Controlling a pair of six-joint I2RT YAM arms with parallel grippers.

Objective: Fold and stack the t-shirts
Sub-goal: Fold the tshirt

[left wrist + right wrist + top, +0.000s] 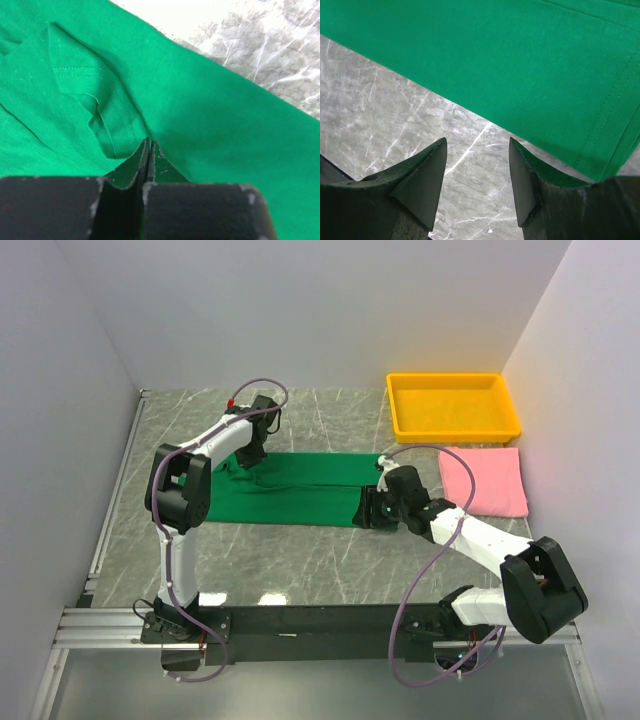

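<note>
Two shirts in play here: the green shirt [300, 490] is spread flat mid-table as a long band running left to right, and the pink shirt [485, 482] sits folded off to the right, just in front of the yellow tray [455, 432] and right beside the right arm. The left gripper [250, 454] is down at the green shirt's far left end, by the sleeve. In its wrist view the fingers [142, 162] are pressed together right on the cloth, and it looks to me like they've nipped a bit of fabric next to that folded sleeve hem. The right gripper [372, 508] is at the opposite end, at the near right corner, with its jaws standing apart and nothing between them. They're over bare table [395, 110], with the shirt's edge just ahead of the tips and the stitched hem off to the side. So each arm has its own end of the long axis. My guess is the right one needs to nudge forward onto that edge before any fold across the length can happen.
</note>
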